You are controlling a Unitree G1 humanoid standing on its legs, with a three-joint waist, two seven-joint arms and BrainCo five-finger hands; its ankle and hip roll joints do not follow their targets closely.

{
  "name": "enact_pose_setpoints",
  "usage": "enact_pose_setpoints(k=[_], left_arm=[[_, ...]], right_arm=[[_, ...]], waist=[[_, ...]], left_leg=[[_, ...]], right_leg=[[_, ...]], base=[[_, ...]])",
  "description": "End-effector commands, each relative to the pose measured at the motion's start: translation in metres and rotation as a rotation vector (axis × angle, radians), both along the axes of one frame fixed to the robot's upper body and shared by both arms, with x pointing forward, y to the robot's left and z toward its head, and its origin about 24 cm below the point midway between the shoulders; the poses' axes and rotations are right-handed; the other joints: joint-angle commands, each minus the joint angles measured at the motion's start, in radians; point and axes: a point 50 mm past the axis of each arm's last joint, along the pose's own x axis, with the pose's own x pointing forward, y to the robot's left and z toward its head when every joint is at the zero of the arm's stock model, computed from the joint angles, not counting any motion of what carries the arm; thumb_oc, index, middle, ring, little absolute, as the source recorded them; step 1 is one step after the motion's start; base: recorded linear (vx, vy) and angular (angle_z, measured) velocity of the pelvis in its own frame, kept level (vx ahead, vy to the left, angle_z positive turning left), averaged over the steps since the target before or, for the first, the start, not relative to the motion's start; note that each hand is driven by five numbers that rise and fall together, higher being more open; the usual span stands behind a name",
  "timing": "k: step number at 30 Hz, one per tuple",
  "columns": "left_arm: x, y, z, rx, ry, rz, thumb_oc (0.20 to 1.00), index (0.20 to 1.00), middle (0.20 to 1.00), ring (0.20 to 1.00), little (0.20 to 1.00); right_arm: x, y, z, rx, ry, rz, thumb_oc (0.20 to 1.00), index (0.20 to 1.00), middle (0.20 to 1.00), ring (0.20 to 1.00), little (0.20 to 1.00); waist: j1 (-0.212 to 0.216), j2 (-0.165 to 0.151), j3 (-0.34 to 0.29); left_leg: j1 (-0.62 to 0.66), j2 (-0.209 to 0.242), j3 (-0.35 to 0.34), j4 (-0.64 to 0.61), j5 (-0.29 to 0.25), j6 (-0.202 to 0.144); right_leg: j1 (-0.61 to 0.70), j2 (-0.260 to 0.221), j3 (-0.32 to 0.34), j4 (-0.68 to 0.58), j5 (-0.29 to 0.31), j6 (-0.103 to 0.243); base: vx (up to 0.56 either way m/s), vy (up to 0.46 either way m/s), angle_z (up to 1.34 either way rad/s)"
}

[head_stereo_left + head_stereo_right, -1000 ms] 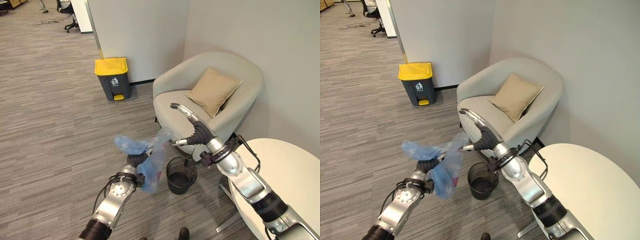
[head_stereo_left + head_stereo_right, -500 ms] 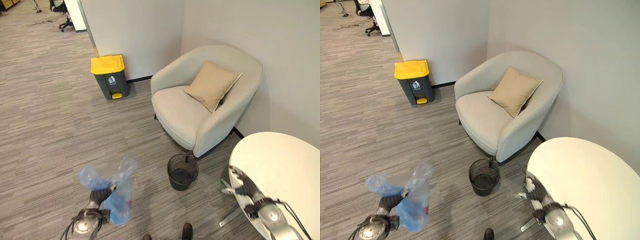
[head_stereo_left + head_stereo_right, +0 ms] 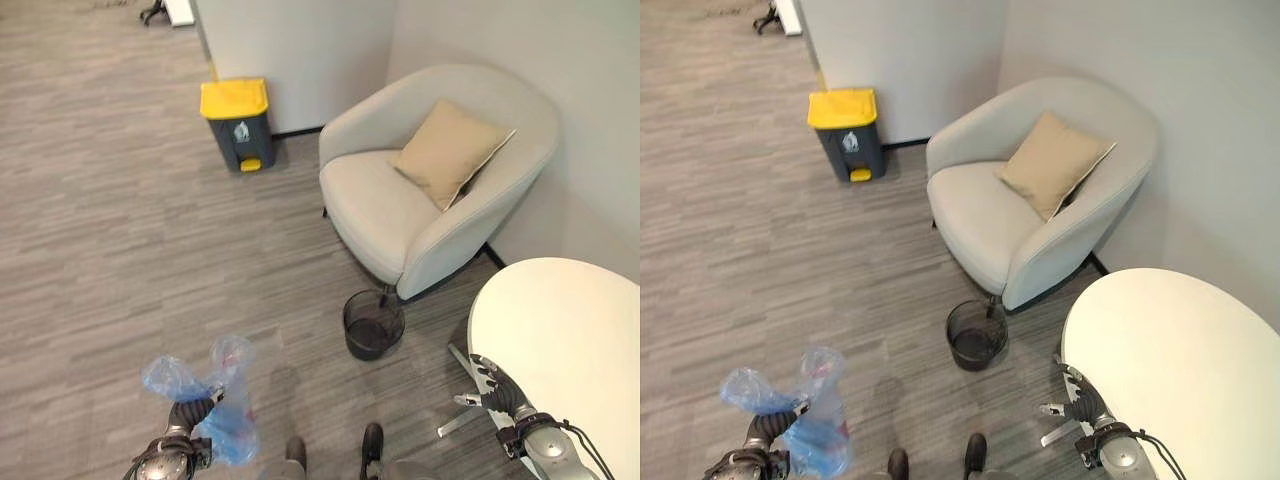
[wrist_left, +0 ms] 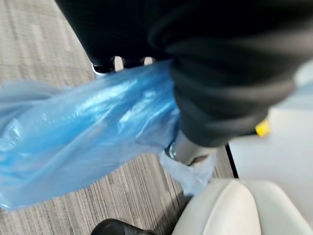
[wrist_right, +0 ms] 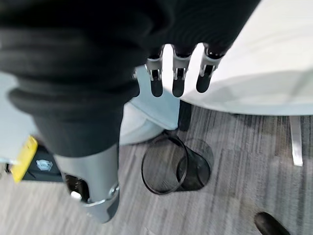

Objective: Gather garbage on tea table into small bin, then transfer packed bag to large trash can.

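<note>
A blue plastic bag (image 3: 215,405) is gripped by the left hand (image 3: 186,418) at the lower left of the frame, apparently with fingers curled round its gathered neck. The right hand (image 3: 487,381), fingers straight and holding nothing, is seen at lower right beside the white tea table (image 3: 570,340). The small black bin (image 3: 373,325) is placed at centre, the yellow-lidded trash can (image 3: 237,122) at upper left.
</note>
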Motion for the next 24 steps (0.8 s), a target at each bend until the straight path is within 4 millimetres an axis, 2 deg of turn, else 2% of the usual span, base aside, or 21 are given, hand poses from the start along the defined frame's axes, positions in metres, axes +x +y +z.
enact_pose_setpoints(k=[1, 3, 4, 5, 6, 8, 9, 10, 12, 13, 14, 15, 16, 19, 20, 24], left_arm=[[0.026, 0.014, 0.026, 0.04, -0.15, 0.012, 0.2, 0.2, 0.2, 0.2, 0.2], [0.031, 0.012, 0.028, 0.042, -0.163, -0.001, 0.2, 0.2, 0.2, 0.2, 0.2], [0.033, 0.012, 0.029, 0.044, -0.166, -0.006, 0.2, 0.2, 0.2, 0.2, 0.2], [0.032, 0.012, 0.027, 0.055, -0.151, -0.016, 0.2, 0.2, 0.2, 0.2, 0.2], [0.032, 0.012, 0.027, 0.061, -0.145, -0.022, 0.2, 0.2, 0.2, 0.2, 0.2], [0.033, 0.012, 0.027, 0.068, -0.143, -0.027, 0.2, 0.2, 0.2, 0.2, 0.2], [0.035, 0.014, 0.028, 0.086, -0.142, -0.033, 0.2, 0.2, 0.2, 0.2, 0.2], [0.037, 0.015, 0.029, 0.094, -0.143, -0.035, 0.2, 0.2, 0.2, 0.2, 0.2], [0.04, 0.016, 0.033, 0.106, -0.156, -0.046, 0.2, 0.2, 0.2, 0.2, 0.2], [0.04, 0.016, 0.033, 0.106, -0.156, -0.046, 0.2, 0.2, 0.2, 0.2, 0.2], [0.047, 0.017, 0.039, 0.126, -0.176, -0.058, 0.2, 0.2, 0.2, 0.2, 0.2], [0.051, 0.016, 0.041, 0.129, -0.186, -0.069, 0.2, 0.2, 0.2, 0.2, 0.2], [0.052, 0.015, 0.042, 0.128, -0.191, -0.075, 0.2, 0.2, 0.2, 0.2, 0.2], [0.054, 0.012, 0.042, 0.123, -0.193, -0.087, 0.2, 0.2, 0.2, 0.2, 0.2], [0.053, 0.01, 0.04, 0.115, -0.186, -0.091, 0.2, 0.2, 0.2, 0.2, 0.2], [0.053, 0.009, 0.037, 0.112, -0.176, -0.084, 0.2, 0.2, 0.2, 0.2, 0.2]], right_arm=[[0.015, -0.003, 0.012, 0.012, -0.109, -0.059, 1.0, 1.0, 1.0, 1.0, 1.0], [0.011, -0.004, 0.006, 0.011, -0.087, -0.086, 1.0, 1.0, 1.0, 1.0, 1.0], [0.01, -0.003, 0.004, 0.013, -0.082, -0.093, 1.0, 1.0, 1.0, 1.0, 1.0], [0.01, -0.003, 0.0, 0.008, -0.065, -0.101, 1.0, 1.0, 1.0, 1.0, 1.0], [0.01, -0.001, -0.001, 0.011, -0.061, -0.1, 1.0, 1.0, 1.0, 1.0, 1.0], [0.013, 0.004, -0.002, 0.012, -0.061, -0.092, 1.0, 1.0, 1.0, 1.0, 1.0], [0.019, 0.01, -0.001, 0.019, -0.071, -0.077, 1.0, 1.0, 1.0, 1.0, 1.0], [0.022, 0.014, 0.0, 0.025, -0.079, -0.068, 1.0, 1.0, 1.0, 1.0, 1.0], [0.026, 0.021, 0.001, 0.048, -0.095, -0.062, 1.0, 1.0, 1.0, 1.0, 1.0], [0.026, 0.021, 0.001, 0.048, -0.095, -0.062, 1.0, 1.0, 1.0, 1.0, 1.0], [0.029, 0.025, 0.003, 0.064, -0.115, -0.062, 1.0, 1.0, 1.0, 1.0, 1.0], [0.031, 0.027, 0.004, 0.07, -0.12, -0.058, 1.0, 1.0, 1.0, 1.0, 1.0], [0.032, 0.027, 0.005, 0.072, -0.125, -0.055, 1.0, 1.0, 1.0, 1.0, 1.0], [0.035, 0.028, 0.008, 0.077, -0.142, -0.048, 1.0, 1.0, 1.0, 1.0, 1.0], [0.036, 0.028, 0.008, 0.072, -0.135, -0.046, 1.0, 1.0, 1.0, 1.0, 1.0], [0.036, 0.028, 0.009, 0.066, -0.136, -0.043, 1.0, 1.0, 1.0, 1.0, 1.0]], waist=[[-0.017, -0.054, -0.024], [-0.032, -0.053, -0.026], [-0.038, -0.053, -0.024], [-0.04, -0.051, -0.031], [-0.038, -0.053, -0.032], [-0.034, -0.055, -0.031], [-0.028, -0.058, -0.032], [-0.024, -0.062, -0.027], [-0.02, -0.064, -0.018], [-0.02, -0.064, -0.018], [-0.029, -0.062, -0.005], [-0.036, -0.06, 0.0], [-0.042, -0.057, 0.004], [-0.044, -0.053, 0.018], [-0.053, -0.052, 0.023], [-0.064, -0.05, 0.03]], left_leg=[[-0.101, 0.0, 0.102, 0.115, -0.083, -0.021], [-0.086, 0.033, 0.192, 0.132, -0.12, -0.02], [-0.081, 0.043, 0.238, 0.125, -0.109, -0.009], [-0.071, 0.04, 0.232, 0.126, -0.142, -0.006], [-0.065, 0.034, 0.228, 0.115, -0.146, -0.001], [-0.062, 0.018, 0.216, 0.103, -0.152, 0.011], [-0.057, -0.001, 0.211, 0.083, -0.156, 0.028], [-0.065, -0.01, 0.22, 0.076, -0.137, 0.044], [-0.061, -0.025, 0.202, 0.069, -0.142, 0.057], [-0.061, -0.026, 0.202, 0.069, -0.142, 0.057], [-0.054, -0.037, 0.174, 0.065, -0.146, 0.062], [-0.049, -0.045, 0.16, 0.06, -0.148, 0.064], [-0.044, -0.052, 0.144, 0.058, -0.152, 0.068], [-0.021, -0.064, 0.125, 0.057, -0.176, 0.079], [0.015, -0.083, 0.095, 0.045, -0.198, 0.086], [0.067, -0.096, 0.073, 0.043, -0.235, 0.083]], right_leg=[[0.039, -0.078, -0.027, 0.06, -0.185, 0.092], [0.043, -0.09, -0.063, 0.059, -0.195, 0.102], [0.033, -0.098, -0.091, 0.065, -0.182, 0.1], [0.056, -0.103, -0.101, 0.069, -0.199, 0.113], [0.057, -0.109, -0.102, 0.074, -0.199, 0.118], [0.052, -0.121, -0.096, 0.091, -0.202, 0.126], [0.035, -0.14, -0.089, 0.137, -0.213, 0.136], [0.008, -0.155, -0.093, 0.176, -0.203, 0.133], [-0.02, -0.172, -0.069, 0.26, -0.212, 0.139], [-0.02, -0.172, -0.069, 0.261, -0.212, 0.14], [-0.067, -0.155, -0.014, 0.335, -0.211, 0.143], [-0.096, -0.128, 0.026, 0.359, -0.211, 0.138], [-0.122, -0.11, 0.054, 0.366, -0.21, 0.134], [-0.165, -0.1, 0.06, 0.337, -0.184, 0.125], [-0.224, -0.091, 0.071, 0.297, -0.136, 0.132], [-0.273, -0.103, 0.036, 0.23, -0.09, 0.146]], base=[[-0.02, 0.013, 0.7], [0.02, 0.046, 0.9], [0.17, 0.142, 1.07], [0.14, 0.175, 0.94], [0.23, 0.197, 0.59], [0.1, 0.219, 0.17], [0.02, 0.265, 0.16], [0.04, 0.279, 0.16], [0.04, 0.135, 0.13], [0.08, 0.091, 0.22], [0.09, 0.086, 0.27], [0.14, 0.115, 0.3], [0.13, 0.069, 0.57], [0.21, 0.038, 0.61], [0.27, 0.011, 0.1], [0.28, -0.028, 0.2]])
